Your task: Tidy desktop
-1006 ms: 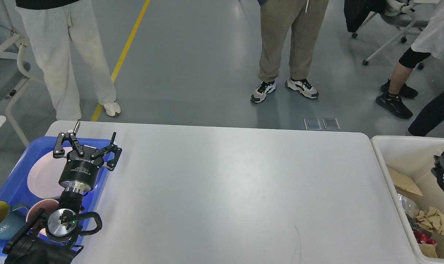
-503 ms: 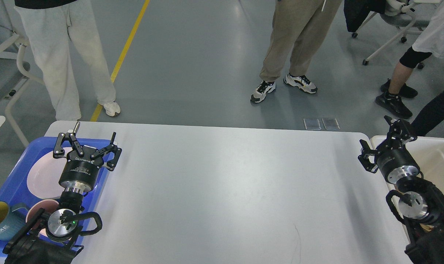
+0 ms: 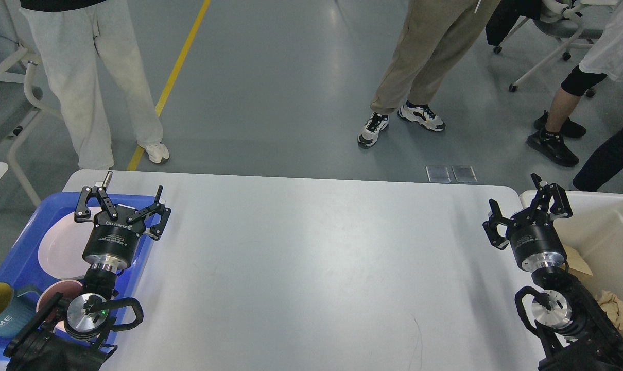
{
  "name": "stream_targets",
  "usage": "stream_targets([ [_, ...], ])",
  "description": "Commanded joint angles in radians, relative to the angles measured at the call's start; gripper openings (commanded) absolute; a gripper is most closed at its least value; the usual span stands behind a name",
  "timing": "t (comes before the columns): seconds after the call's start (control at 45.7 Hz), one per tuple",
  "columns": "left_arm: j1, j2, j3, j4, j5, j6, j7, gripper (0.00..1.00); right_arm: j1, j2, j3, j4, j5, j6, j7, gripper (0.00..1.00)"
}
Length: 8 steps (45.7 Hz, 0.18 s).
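The white desktop (image 3: pixel 311 257) fills the middle of the head view and bears nothing between my arms. My left gripper (image 3: pixel 128 193) is open and empty, hovering over the right edge of the blue tray (image 3: pixel 28 232) at the desktop's left end. My right gripper (image 3: pixel 515 198) is open and empty, above the desktop's right edge beside the white bin (image 3: pixel 607 221).
The blue tray holds a pale plate (image 3: pixel 62 247), a pink bowl (image 3: pixel 51 301) and a blue mug (image 3: pixel 0 309). The white bin holds crumpled paper (image 3: pixel 615 309) and cardboard. Several people stand on the grey floor beyond the far edge, with office chairs at both sides.
My right arm has come in from the right edge and moved left, from over the bin to above the desktop's right edge. The left arm has not moved. The person in tan trousers stepped right.
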Motion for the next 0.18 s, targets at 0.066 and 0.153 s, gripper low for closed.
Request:
stream_targets([
  [0.066,0.000,0.000,0.000,0.000,0.000,0.001,0.000,0.96,-0.006,0.000,-0.006,-0.015,0.056,-0.006,-0.001,1.00],
  [0.153,0.000,0.000,0.000,0.000,0.000,-0.001,0.000,0.96,-0.023,0.000,-0.006,-0.007,0.056,0.000,-0.001,1.00],
])
